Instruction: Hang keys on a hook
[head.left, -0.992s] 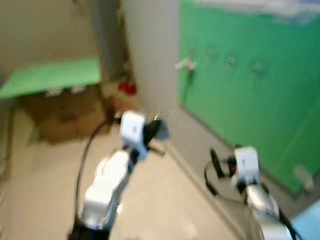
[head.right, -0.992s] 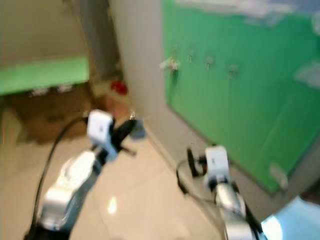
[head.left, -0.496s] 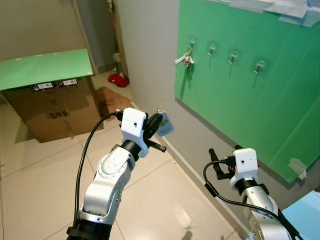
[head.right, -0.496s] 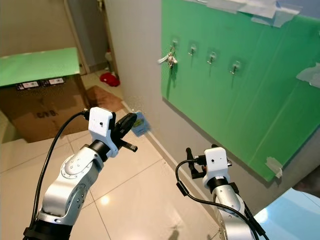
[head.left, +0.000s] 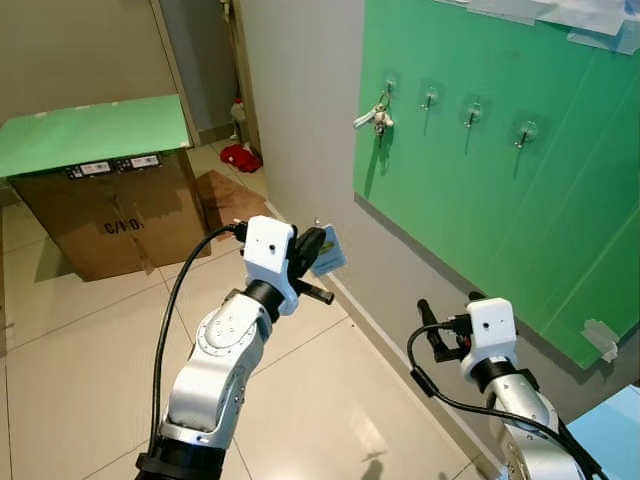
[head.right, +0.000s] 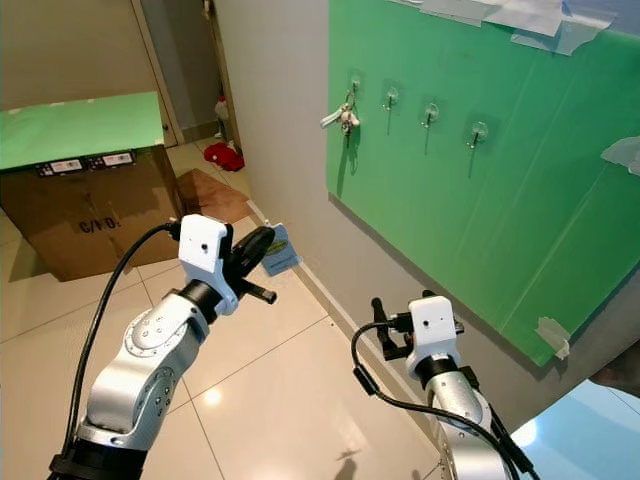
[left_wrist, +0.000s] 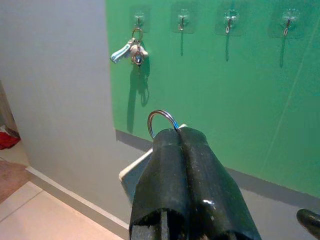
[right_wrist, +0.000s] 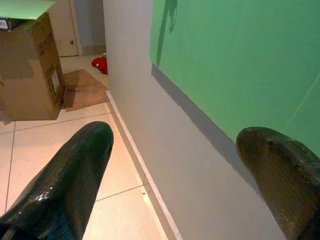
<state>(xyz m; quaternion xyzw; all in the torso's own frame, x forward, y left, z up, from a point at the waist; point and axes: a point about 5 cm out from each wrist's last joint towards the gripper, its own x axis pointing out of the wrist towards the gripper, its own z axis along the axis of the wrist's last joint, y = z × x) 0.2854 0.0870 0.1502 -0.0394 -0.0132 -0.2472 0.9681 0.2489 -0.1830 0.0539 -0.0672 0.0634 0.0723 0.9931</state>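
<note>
My left gripper is raised in front of the grey wall, shut on a key ring with a pale blue tag sticking out past the fingertips. On the green board runs a row of several small hooks. The leftmost hook carries another bunch of keys; the hooks to its right are bare. My left gripper is below and left of that row, well short of it. My right gripper is low beside the wall, open with nothing between its fingers.
A cardboard box with a green sheet on top stands on the tiled floor to the left. A brown mat and a red object lie by a doorway. A pale blue surface shows at bottom right.
The camera was blurred a second ago and has steadied and shifted slightly. My left gripper still holds the key ring at about the same place; the right arm has moved slightly.
</note>
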